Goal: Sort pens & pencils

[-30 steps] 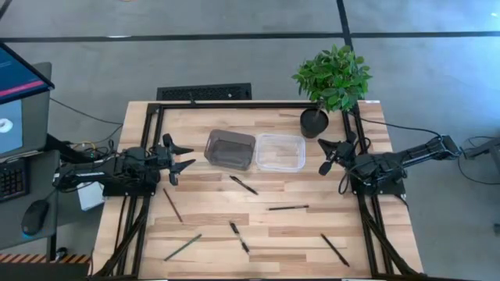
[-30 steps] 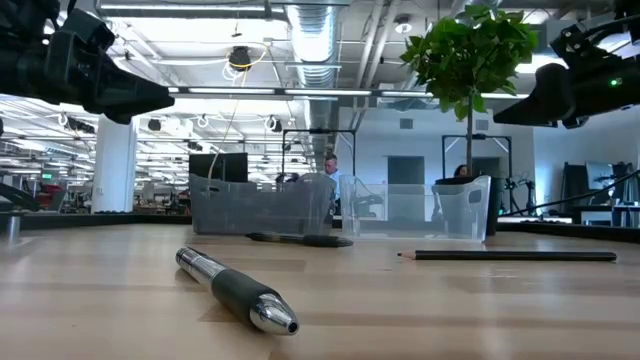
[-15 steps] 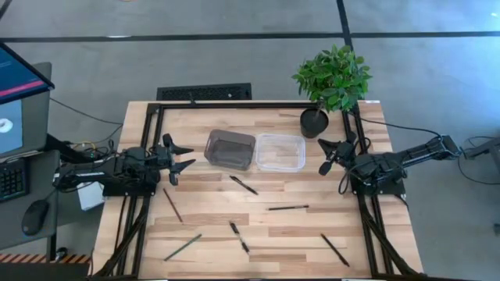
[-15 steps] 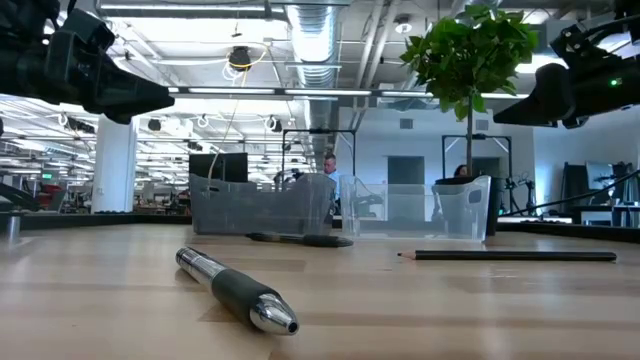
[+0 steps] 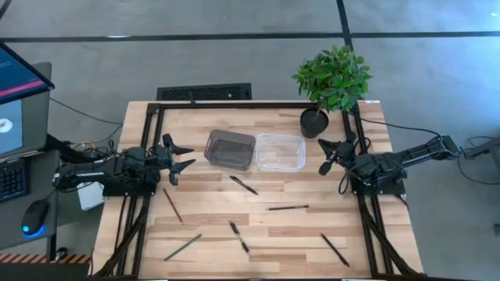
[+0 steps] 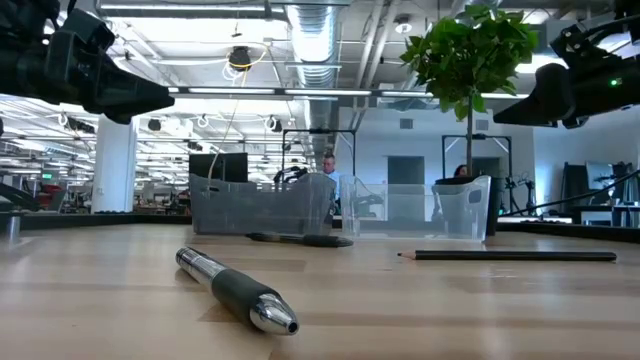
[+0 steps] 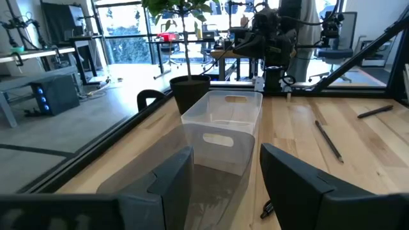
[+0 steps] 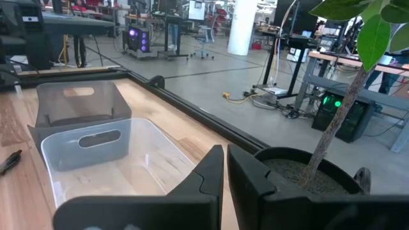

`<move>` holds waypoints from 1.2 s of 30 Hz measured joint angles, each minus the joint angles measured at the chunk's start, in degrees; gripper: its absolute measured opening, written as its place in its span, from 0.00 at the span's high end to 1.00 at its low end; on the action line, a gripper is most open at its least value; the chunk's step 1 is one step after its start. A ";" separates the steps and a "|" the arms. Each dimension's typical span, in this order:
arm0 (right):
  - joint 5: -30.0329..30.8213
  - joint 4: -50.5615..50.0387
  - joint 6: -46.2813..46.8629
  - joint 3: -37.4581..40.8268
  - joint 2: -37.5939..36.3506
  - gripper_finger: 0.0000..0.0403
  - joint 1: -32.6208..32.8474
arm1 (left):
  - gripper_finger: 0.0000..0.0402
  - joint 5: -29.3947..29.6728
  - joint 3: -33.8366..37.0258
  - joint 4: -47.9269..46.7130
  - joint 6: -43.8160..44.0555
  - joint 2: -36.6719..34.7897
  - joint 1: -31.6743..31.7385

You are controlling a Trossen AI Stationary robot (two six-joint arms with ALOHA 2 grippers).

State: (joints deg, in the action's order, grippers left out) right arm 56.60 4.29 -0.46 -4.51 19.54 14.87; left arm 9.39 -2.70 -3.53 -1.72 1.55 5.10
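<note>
Pens and pencils lie scattered flat on the wooden table. Black pens lie at mid-table [image 5: 244, 185], toward the near edge [image 5: 240, 238] and near right [image 5: 334, 250]. Thin pencils lie at left [image 5: 172, 204], near left [image 5: 183, 247] and centre right [image 5: 288, 208]. In the low view one pen [image 6: 237, 290] lies closest, with a pencil [image 6: 508, 256] behind it. My left gripper [image 5: 187, 157] hovers open at the table's left, beside the grey tray [image 5: 230, 149]. My right gripper [image 5: 322, 156] hovers shut at the right, beside the clear tray [image 5: 280, 152].
The two trays stand side by side at the far middle of the table. A potted plant [image 5: 332, 78] stands at the far right corner, close behind my right gripper. A black frame rail [image 5: 250, 104] borders the table. People show in the room beyond.
</note>
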 joint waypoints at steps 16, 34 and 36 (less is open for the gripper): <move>0.11 1.79 2.76 0.00 -0.01 0.89 -0.39 | 0.57 0.00 0.00 0.02 0.00 -0.01 -0.01; -14.60 2.23 9.52 0.00 -0.10 0.49 -0.38 | 0.57 0.02 0.07 0.46 -2.32 -0.01 0.01; -14.59 2.25 9.51 0.00 -0.10 0.42 -0.39 | 0.57 0.01 0.07 0.46 -2.32 -0.01 0.01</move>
State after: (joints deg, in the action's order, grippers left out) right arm 42.01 6.54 9.05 -4.51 19.44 14.48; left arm 9.40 -2.63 -3.07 -4.03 1.54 5.10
